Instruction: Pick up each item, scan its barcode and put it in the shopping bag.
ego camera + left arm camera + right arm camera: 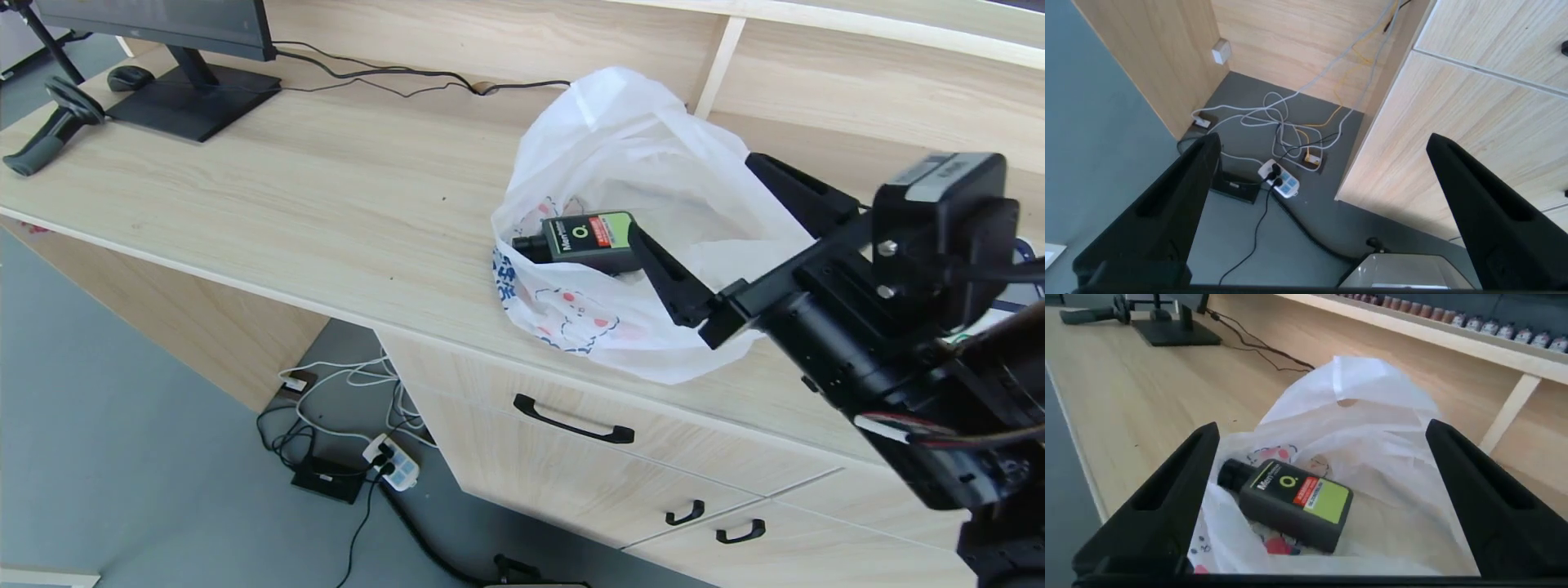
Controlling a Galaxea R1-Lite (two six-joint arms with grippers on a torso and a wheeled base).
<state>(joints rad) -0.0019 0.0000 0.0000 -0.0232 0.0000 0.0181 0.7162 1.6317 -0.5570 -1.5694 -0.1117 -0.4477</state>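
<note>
A black bottle with a green and red label [581, 240] lies on its side inside the white plastic shopping bag [645, 155] on the wooden counter. My right gripper [698, 212] hangs open just over the bag's mouth, its two black fingers spread wide with nothing between them. In the right wrist view the bottle [1290, 502] lies loose in the bag [1372, 416] below the open right gripper [1323, 490]. A handheld barcode scanner [51, 126] rests at the counter's far left. My left gripper [1323, 196] is open, low beside the counter, over the floor.
A monitor stand [196, 98] and a mouse [129, 77] sit at the counter's back left, with cables [392, 77] running along the wall. Drawers [571, 420] are below the counter. A power strip and wires [1282, 184] lie on the floor.
</note>
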